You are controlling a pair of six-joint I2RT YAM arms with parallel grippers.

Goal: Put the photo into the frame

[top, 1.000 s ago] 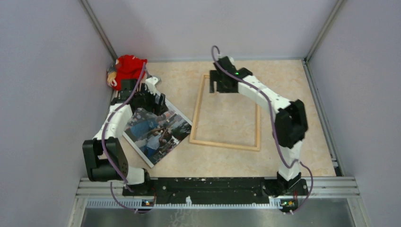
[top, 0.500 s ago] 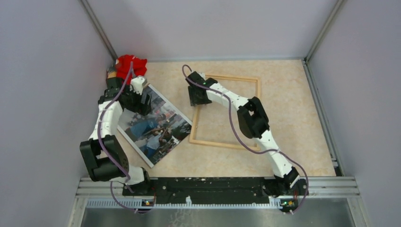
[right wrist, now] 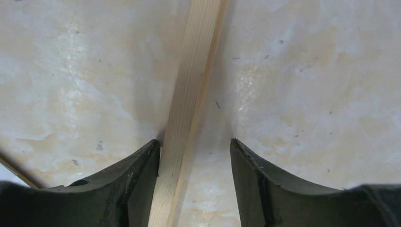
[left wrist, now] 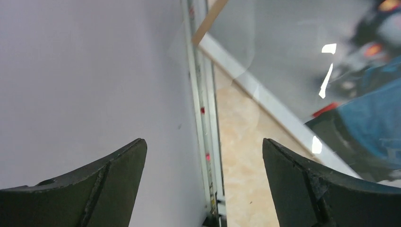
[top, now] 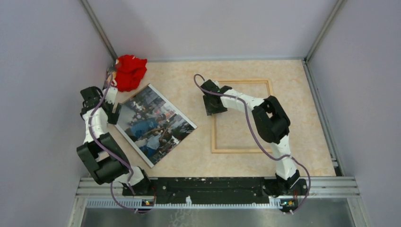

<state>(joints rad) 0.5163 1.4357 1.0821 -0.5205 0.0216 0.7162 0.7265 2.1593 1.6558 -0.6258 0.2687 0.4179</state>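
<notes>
Free table (top: 203, 142) between photo (top: 153, 124) and frame (top: 236, 151); wall (top: 42, 94) hems left tool (left wrist: 203, 146).

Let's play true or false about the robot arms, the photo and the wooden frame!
1. The photo is inside the frame. False: it lies on the table, left of the frame.
2. The right gripper has a finger on each side of one frame rail. True.
3. The left gripper holds the photo. False: it is open and empty, near the photo's edge.
4. The photo lies picture side up. True.
5. A red bundle sits in the far left corner. True.
</notes>
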